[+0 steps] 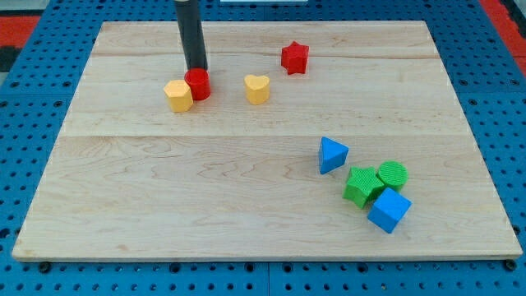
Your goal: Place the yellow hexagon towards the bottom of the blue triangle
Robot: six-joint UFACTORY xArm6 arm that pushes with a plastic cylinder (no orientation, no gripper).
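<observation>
Down at the far left of the board, my tip [196, 69] sits right behind the red cylinder [198, 84], so close I can't tell if they're touching. No jaws on this thing, just a plain dark matte rod, so nothing opens, closes or grips.

Biggest first: the wooden board [205, 189], pale planks with visible grain, lies on a blue pegboard base [25, 90] full of holes.

Near right there's a cluster: blue cube [389, 210], green star-ish block [362, 185] and ribbed green cylinder [393, 173], all pressed together. The blue triangle [332, 154] sits just to their far left, slightly apart.

The yellow hexagon [178, 94] is touching the red cylinder's left side, well apart from the blue triangle. A yellow heart [257, 88] sits to the right, and a red star [294, 57] farther right and back.
</observation>
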